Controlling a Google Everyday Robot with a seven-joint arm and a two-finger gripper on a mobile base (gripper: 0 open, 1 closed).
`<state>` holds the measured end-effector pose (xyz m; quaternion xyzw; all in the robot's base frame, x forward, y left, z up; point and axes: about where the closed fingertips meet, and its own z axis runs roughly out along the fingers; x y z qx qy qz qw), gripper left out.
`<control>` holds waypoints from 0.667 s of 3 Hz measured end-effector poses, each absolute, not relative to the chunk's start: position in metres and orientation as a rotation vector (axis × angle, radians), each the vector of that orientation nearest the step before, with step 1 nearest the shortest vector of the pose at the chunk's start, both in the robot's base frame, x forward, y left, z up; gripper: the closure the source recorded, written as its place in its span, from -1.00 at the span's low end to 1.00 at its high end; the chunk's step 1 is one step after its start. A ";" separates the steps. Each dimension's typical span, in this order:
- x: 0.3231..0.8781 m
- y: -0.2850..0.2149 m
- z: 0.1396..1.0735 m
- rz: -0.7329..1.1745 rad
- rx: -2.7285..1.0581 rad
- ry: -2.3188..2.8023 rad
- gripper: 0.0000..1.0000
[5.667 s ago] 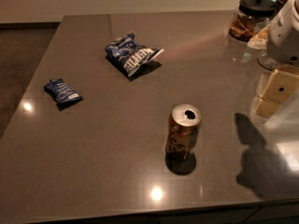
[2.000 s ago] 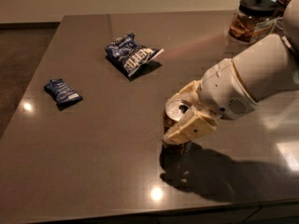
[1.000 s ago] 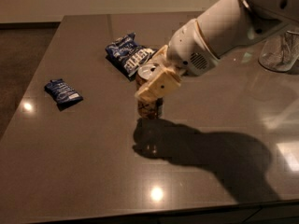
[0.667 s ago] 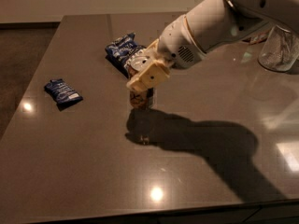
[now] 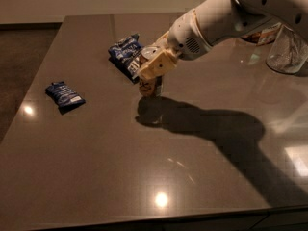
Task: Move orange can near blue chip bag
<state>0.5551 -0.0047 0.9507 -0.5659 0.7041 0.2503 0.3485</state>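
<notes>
The orange can (image 5: 148,87) is upright, its silver top showing between the cream fingers of my gripper (image 5: 155,64), which is shut on it. The can hangs just above the table or barely touches it; I cannot tell which. The blue chip bag (image 5: 124,55) with white lettering lies right behind and to the left of the can, partly hidden by the gripper. My white arm reaches in from the upper right.
A smaller dark blue packet (image 5: 63,94) lies at the left of the dark brown table (image 5: 144,167). A clear glass jar (image 5: 287,49) stands at the far right, with another container behind the arm. The arm's shadow lies across the table's middle.
My gripper has carried the orange can up and left across the table, from the middle front to right beside the blue chip bag. The bag and packet have not moved.
</notes>
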 end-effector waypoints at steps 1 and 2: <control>0.579 -0.022 0.940 0.625 -1.435 1.857 1.00; 0.599 -0.032 0.921 0.617 -1.408 1.899 0.48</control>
